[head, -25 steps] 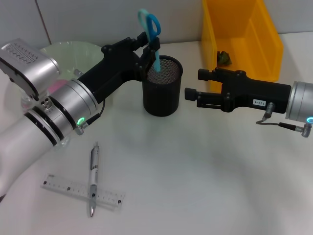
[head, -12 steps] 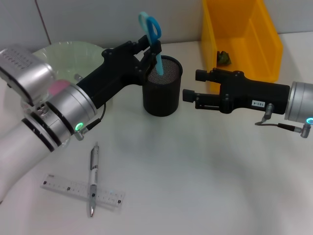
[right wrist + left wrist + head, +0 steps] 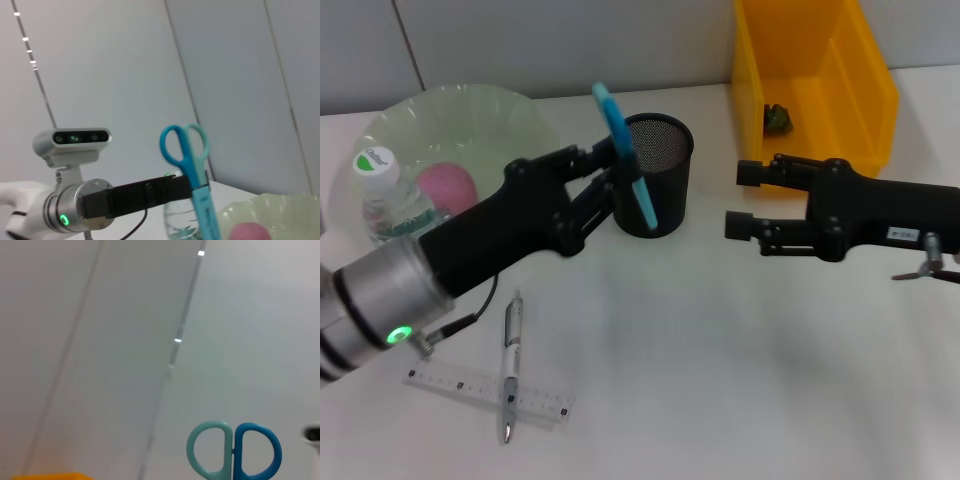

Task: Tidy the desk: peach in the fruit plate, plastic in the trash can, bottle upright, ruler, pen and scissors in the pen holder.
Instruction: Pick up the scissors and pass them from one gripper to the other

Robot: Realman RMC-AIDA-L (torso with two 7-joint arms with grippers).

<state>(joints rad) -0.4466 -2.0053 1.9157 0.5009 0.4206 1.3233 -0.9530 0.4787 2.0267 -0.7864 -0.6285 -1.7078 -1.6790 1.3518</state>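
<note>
You've got the pen holder point(image 3: 656, 186) mid-desk toward the rear edge, w/ the fruit plate point(image 3: 470, 120) at rear left and the trash can point(image 3: 815, 75) at rear right. Peach point(image 3: 445, 185) sits in the plate, bottle point(image 3: 392, 205) just beside it. Pen point(image 3: 510, 365) lies across the ruler point(image 3: 485, 390) near the front-left corner.

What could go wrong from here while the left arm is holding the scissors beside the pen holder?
The scissors, gripped by the left gripper, hang tilted outside the pen holder, so releasing now would likely drop them on the desk. Swinging them back in could knock the light holder over. The right gripper waits close by, so the arms could collide.
</note>
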